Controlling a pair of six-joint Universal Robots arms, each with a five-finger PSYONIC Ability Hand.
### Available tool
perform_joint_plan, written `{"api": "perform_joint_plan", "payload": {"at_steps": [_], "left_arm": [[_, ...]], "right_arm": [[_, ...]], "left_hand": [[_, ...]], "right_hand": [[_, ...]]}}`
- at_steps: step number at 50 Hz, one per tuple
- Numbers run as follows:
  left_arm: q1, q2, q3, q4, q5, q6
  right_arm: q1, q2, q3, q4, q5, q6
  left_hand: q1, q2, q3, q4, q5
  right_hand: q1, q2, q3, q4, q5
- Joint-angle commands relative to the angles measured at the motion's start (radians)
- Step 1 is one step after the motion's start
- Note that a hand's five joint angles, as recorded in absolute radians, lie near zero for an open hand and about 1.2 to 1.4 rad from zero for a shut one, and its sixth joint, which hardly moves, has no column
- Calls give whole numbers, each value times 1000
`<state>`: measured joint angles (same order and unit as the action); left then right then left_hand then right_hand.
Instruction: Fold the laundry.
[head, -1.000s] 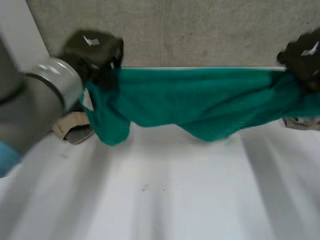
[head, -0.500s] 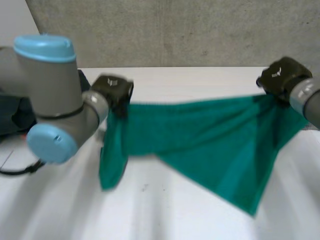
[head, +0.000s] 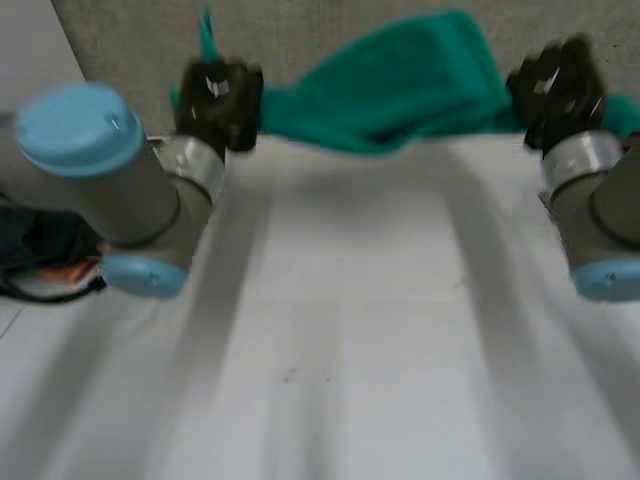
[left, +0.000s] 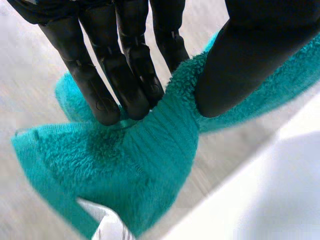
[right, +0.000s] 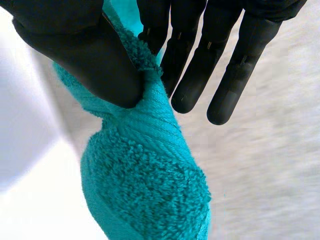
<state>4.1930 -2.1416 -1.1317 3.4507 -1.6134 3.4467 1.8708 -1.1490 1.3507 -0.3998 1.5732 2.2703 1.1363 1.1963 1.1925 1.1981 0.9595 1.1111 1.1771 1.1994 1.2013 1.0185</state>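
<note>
Pinching green towel (head: 400, 80), ends apparently bunched

White table (head: 330, 340) recorded, streaked lengthwise with soft grey bands. Grey speckled concrete wall (head: 330, 40) noted behind the table's far edge; a paler plain panel (head: 30, 50) adjoins it at the left. A dark bundle (head: 35, 240) is seen at the table's left side, with an orange-red patch (head: 60, 272) at its near edge. What it is cannot be determined.
</note>
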Motion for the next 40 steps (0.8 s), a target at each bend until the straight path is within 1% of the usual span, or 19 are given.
{"api": "perform_joint_plan", "payload": {"at_steps": [1, 3, 4, 7, 8, 10, 11, 15, 19, 21, 25, 29, 31, 34, 40], "left_arm": [[-10, -93, -137, -22, -6, -1], [-11, -95, -177, -39, -6, 0], [-10, -87, -218, -62, -6, 5], [-10, -75, -264, -94, -6, 12], [-7, -48, -290, -117, -6, 20], [-4, -3, -312, -136, -6, 28], [1, 46, -332, -149, -5, 31], [12, 147, -359, -165, 3, 26], [48, 219, -362, -177, 7, 20], [62, 232, -362, -191, 9, 19], [82, 233, -344, -245, 12, 19], [88, 206, -310, -274, 65, 22], [97, 160, -275, -281, 110, 26], [105, 94, -221, -292, 145, 29], [107, -32, -105, -354, 156, 58]], "right_arm": [[1, 132, 73, 58, -1, 31], [-4, 155, 106, 85, -2, 29], [-9, 157, 117, 93, -4, 29], [-12, 152, 166, 113, -13, 29], [-12, 147, 180, 113, -15, 29], [-10, 146, 215, 113, -19, 31], [-10, 144, 222, 113, -19, 31], [-15, 120, 258, 113, -24, 31], [-39, 69, 307, 113, -58, 32], [-59, 54, 332, 111, -80, 34], [-64, 51, 353, 111, -96, 37], [-64, 51, 361, 113, -97, 37], [-64, 51, 361, 113, -97, 37], [-64, 51, 363, 113, -96, 37], [-64, 51, 375, 113, -97, 37]], "left_hand": [[79, 19, 22, 17, 81], [-4, -64, -60, -65, -1], [-111, -171, -168, -173, -109], [-270, -330, -327, -332, -268], [-379, -439, -435, -440, -376], [-482, -542, -538, -544, -480], [-561, -621, -617, -623, -559], [-702, -762, -758, -764, -700], [-805, -865, -861, -867, -803], [-805, -865, -862, -867, -803], [-805, -865, -862, -867, -803], [-773, -833, -829, -835, -771], [-724, -784, -780, -785, -721], [-662, -722, -718, -724, -659], [-612, -672, -668, -673, -609]], "right_hand": [[285, 219, 197, 195, 203], [285, 219, 197, 195, 203], [285, 219, 197, 195, 203], [285, 219, 197, 195, 203], [285, 219, 197, 195, 203], [285, 219, 197, 195, 203], [285, 219, 197, 195, 203], [285, 219, 197, 195, 203], [285, 219, 197, 195, 203], [285, 219, 197, 195, 203], [285, 219, 197, 195, 203], [285, 219, 197, 195, 203], [285, 219, 197, 195, 203], [285, 219, 197, 195, 203], [285, 219, 197, 195, 203]]}}
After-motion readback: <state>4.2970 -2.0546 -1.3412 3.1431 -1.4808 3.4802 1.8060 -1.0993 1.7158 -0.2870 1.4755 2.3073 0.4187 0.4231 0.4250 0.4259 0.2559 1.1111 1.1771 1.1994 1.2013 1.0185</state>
